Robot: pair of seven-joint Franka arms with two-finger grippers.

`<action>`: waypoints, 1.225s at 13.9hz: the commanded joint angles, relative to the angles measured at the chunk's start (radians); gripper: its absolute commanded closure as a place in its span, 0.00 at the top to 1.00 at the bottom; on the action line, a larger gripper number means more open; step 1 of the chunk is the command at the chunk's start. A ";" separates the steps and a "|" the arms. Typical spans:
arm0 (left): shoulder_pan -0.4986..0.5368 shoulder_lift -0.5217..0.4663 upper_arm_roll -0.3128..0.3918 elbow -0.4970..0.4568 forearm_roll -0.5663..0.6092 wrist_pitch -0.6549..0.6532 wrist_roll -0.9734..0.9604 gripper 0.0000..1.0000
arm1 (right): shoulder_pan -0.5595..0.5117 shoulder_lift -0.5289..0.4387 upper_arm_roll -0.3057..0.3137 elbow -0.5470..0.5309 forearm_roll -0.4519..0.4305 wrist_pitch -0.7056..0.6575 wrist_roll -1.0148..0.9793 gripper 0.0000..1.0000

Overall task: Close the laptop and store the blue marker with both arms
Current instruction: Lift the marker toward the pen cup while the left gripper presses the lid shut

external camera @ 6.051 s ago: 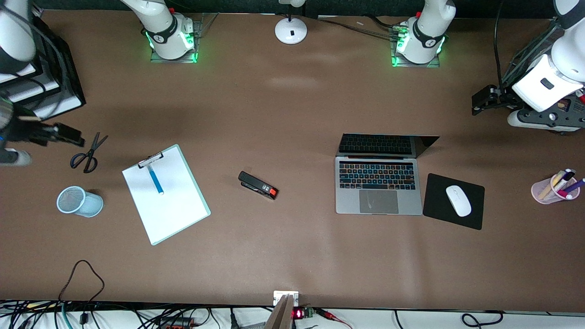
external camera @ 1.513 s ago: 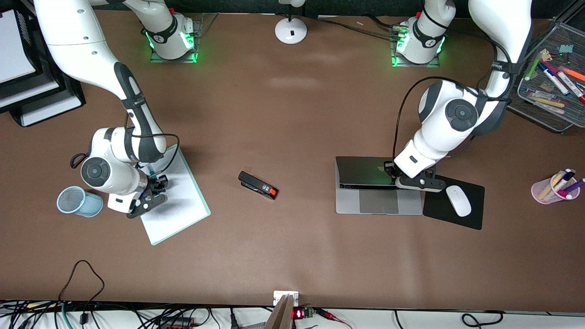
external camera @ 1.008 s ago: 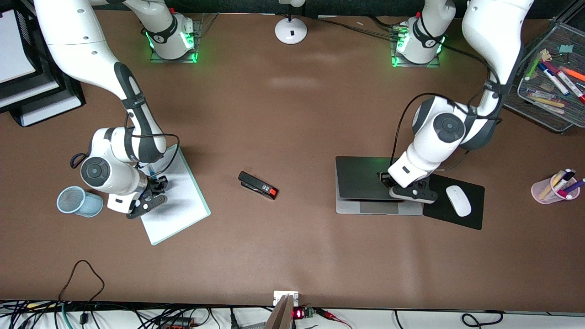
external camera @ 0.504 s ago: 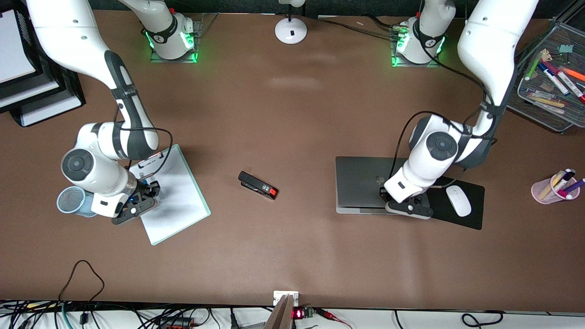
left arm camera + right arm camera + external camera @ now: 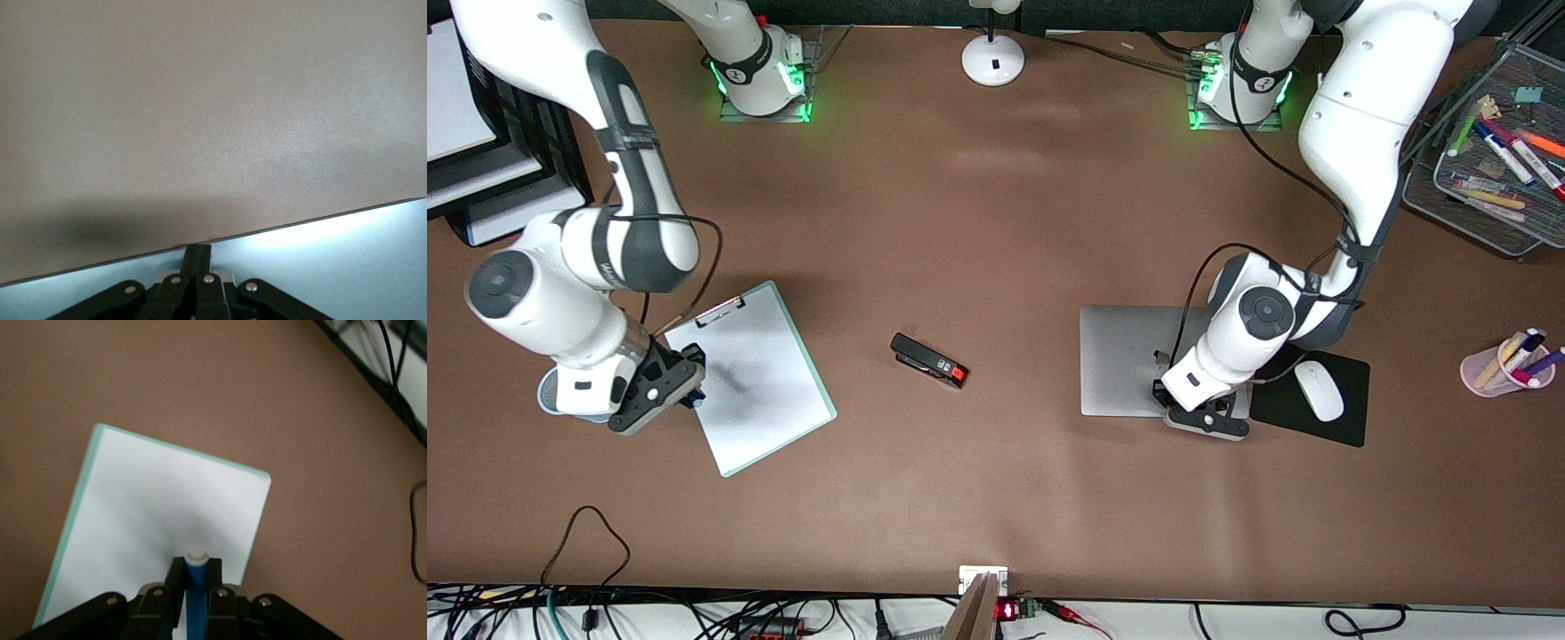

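Observation:
The laptop (image 5: 1125, 360) lies closed on the table, silver lid up; the lid shows along the bottom of the left wrist view (image 5: 213, 113). My left gripper (image 5: 1193, 412) is shut and empty, its fingertips (image 5: 198, 255) together at the lid's edge nearest the front camera. My right gripper (image 5: 680, 382) is shut on the blue marker (image 5: 195, 587), white end out past the fingers, above the clipboard's (image 5: 167, 507) edge. In the front view the marker is hidden by the gripper. The light-blue mesh cup (image 5: 551, 402) is mostly hidden under the right wrist.
A white clipboard (image 5: 760, 382) lies beside the cup. A black stapler (image 5: 929, 360) sits mid-table. A white mouse (image 5: 1319, 389) lies on a black mouse pad (image 5: 1347, 427) beside the laptop. A pink pen cup (image 5: 1498, 369) and a mesh pen tray (image 5: 1476, 200) stand at the left arm's end.
The left gripper pressed the lid fully down; the laptop went from open to closed. The right gripper lifted the blue marker off the clipboard and moved toward the mesh cup.

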 commanded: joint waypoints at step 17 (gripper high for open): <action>0.020 -0.262 -0.033 0.029 0.013 -0.537 0.001 0.03 | -0.353 0.009 0.003 0.229 0.651 -0.669 -1.149 0.00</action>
